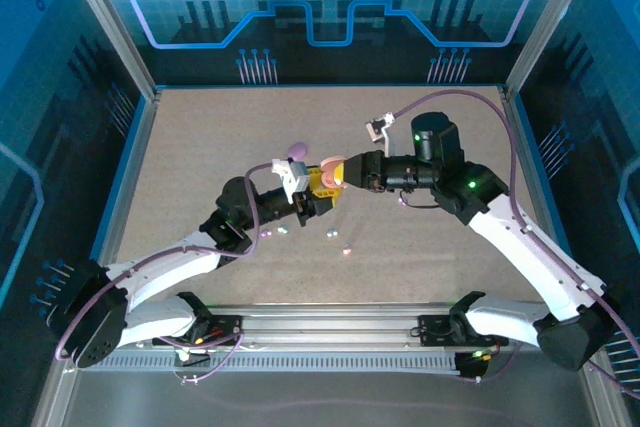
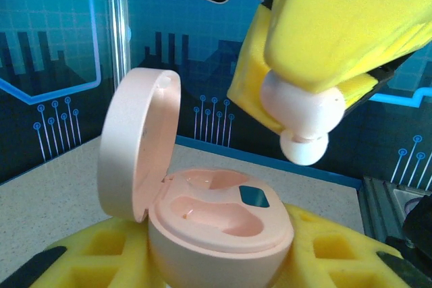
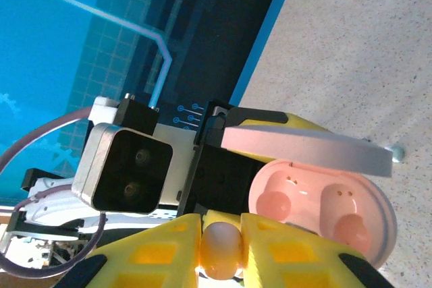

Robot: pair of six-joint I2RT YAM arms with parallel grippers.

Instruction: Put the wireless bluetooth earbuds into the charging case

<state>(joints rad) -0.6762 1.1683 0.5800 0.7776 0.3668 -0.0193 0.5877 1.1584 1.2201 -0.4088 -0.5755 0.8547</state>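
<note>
Right gripper (image 3: 221, 235), yellow foam pads (image 3: 158, 251) pinched close on a small pale-pink rounded earbud (image 2: 304, 116), hangs it tip-down just above and, in the left wrist view, right of the empty wells (image 2: 210, 215) of the open pink pebble-shaped plastic charging case (image 2: 138, 146), which is clamped upright in the left gripper (image 2: 216, 271).

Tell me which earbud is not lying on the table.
The pale pink earbud pinched in the right gripper, held above the open pink case. The other earbuds lie loose on the table.
</note>
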